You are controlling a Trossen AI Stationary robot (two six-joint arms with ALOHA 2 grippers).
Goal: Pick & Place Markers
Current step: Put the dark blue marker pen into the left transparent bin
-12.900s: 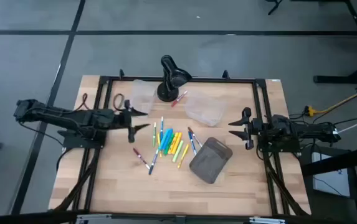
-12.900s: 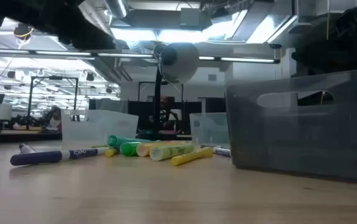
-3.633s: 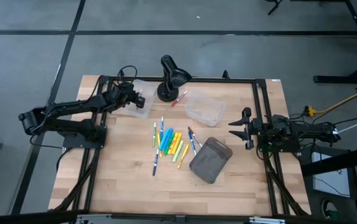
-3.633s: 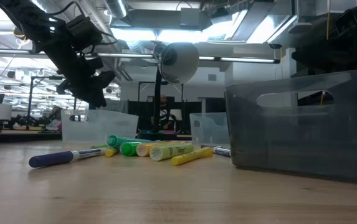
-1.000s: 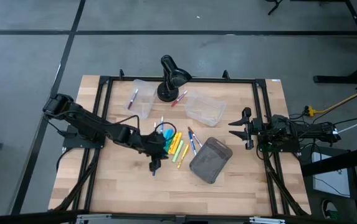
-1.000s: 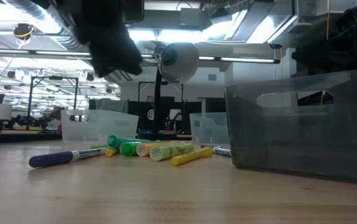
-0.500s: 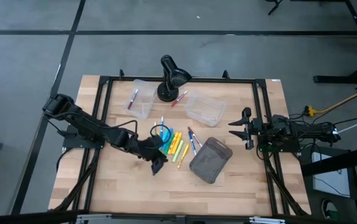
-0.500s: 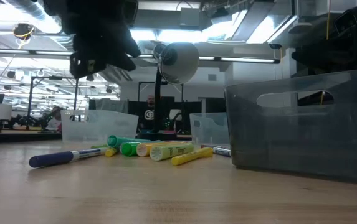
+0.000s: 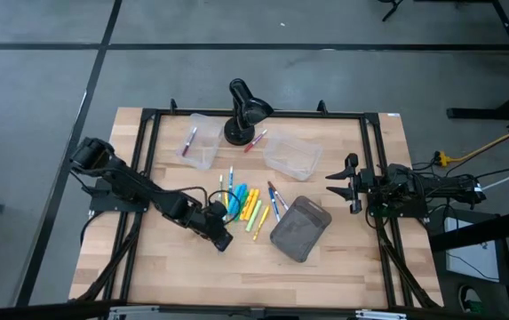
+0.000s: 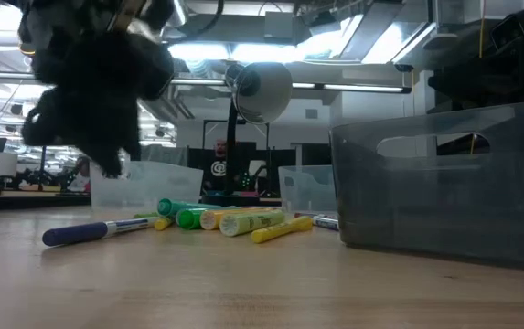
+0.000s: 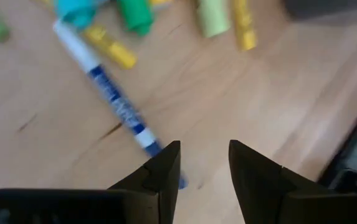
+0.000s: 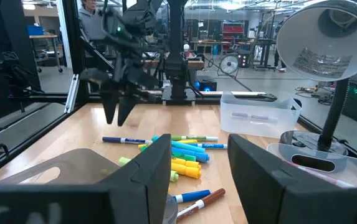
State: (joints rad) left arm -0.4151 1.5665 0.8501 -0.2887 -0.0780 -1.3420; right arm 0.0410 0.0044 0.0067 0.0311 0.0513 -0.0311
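The left gripper (image 9: 222,238) hangs low over the near-left edge of the pile of markers (image 9: 243,204), fingers spread with nothing between them. In its wrist view the blue-and-white marker (image 11: 113,104) lies on the bare wood just ahead of the fingertips (image 11: 167,163), one end reaching under the left finger. This reads as the approach step of a pick: the jaws are parted but not yet around the pen. The next move calls for lowering so that the two fingers straddle the barrel across its width, then closing.

Behind the pile, a clear bin (image 9: 199,140) beside the black desk lamp (image 9: 245,110) already holds one red marker (image 9: 189,141); a second clear bin (image 9: 291,155) sits to the lamp's right. The grey bin (image 9: 300,228) lies just right of the pile.

The right gripper (image 9: 344,185) waits at the table's right side, unclenched and empty, well apart from the markers.
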